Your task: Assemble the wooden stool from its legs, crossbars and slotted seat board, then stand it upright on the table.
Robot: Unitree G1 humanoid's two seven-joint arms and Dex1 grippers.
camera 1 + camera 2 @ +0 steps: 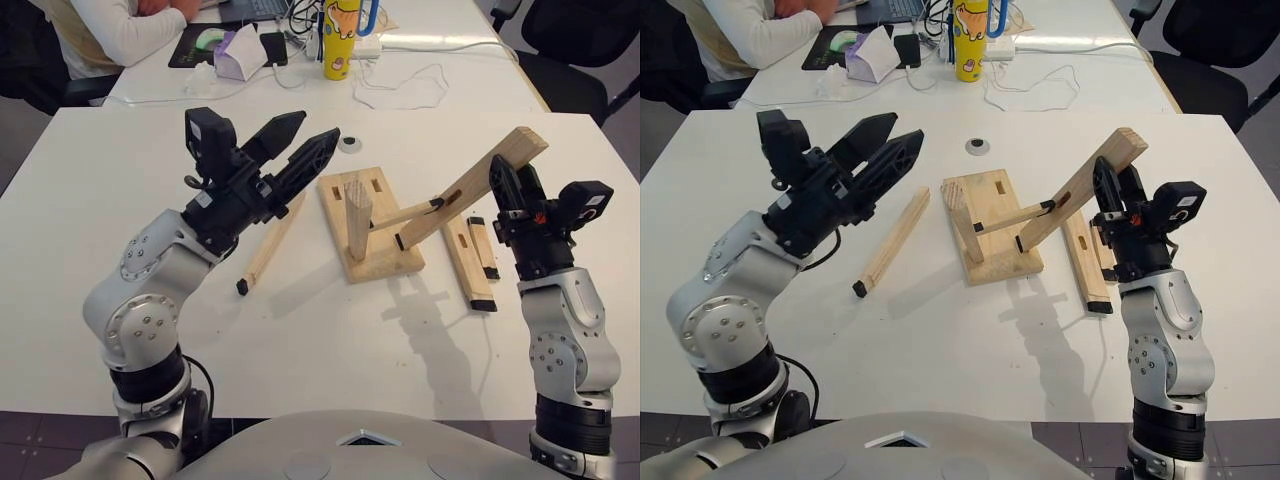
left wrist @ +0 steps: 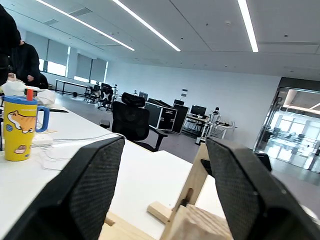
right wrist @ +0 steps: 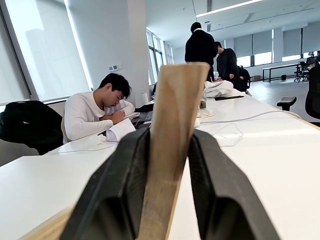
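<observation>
Two white worktops are sitting end to end in a big open office. Ceiling light strips are running overhead and black chairs are standing around the edges. The far worktop is carrying a yellow cup and a loop of white cable. The near worktop is carrying all the stool parts, plus a small round thing just behind the seat board.

The seat board is lying flat near the middle, slots facing up, with one leg standing upright in it. A thin crossbar is running from that upright leg to a second leg, which is leaning at a slant with its black-capped lower end down by the board's right edge. The right hand is clamping that slanted leg near its upper end, fingers pressing in on both sides. Under it, another leg and a short crossbar are lying side by side on the worktop.

The left hand is hovering with its fingers spread wide, gripping nothing — a loose leg is lying on the worktop right beneath it, just left of the seat board.
</observation>
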